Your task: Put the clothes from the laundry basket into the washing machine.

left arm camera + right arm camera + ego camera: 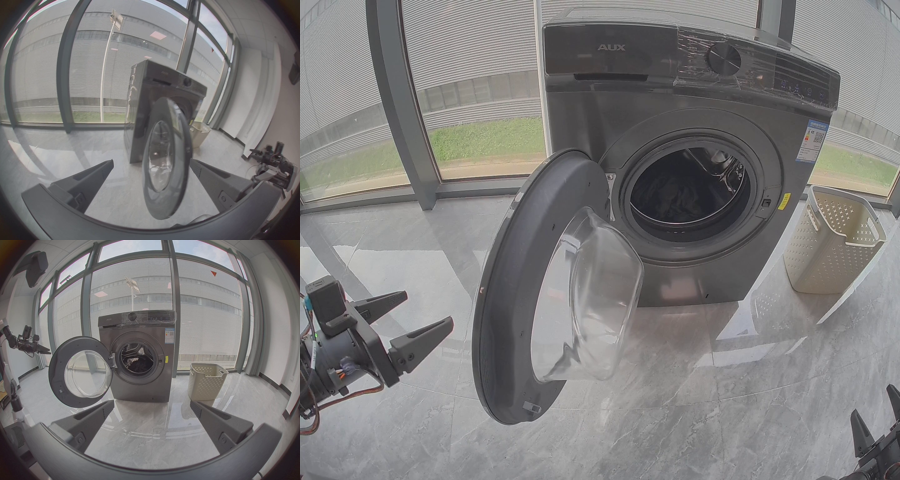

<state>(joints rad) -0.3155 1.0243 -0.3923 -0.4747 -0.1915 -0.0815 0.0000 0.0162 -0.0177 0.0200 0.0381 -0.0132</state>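
Door point(512, 294) of the washing machine point(600, 112) hangs wide open, between your left end effector point(428, 307) and the drum point(728, 172), where dark clothes point(675, 194) lie. Laundry basket point(837, 244) stands on the floor point(706, 387) just right of the machine. Both arms sit low and wide. Your right end effector point(872, 403) is well apart from the basket. Fingers apart on both, gripping nothing.

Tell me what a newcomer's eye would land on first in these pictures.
The grey front-loading washing machine stands centre by the windows, its round door swung wide open toward the robot's left, dark clothes lying in the drum. A cream perforated laundry basket stands on the floor at its right, looking empty.
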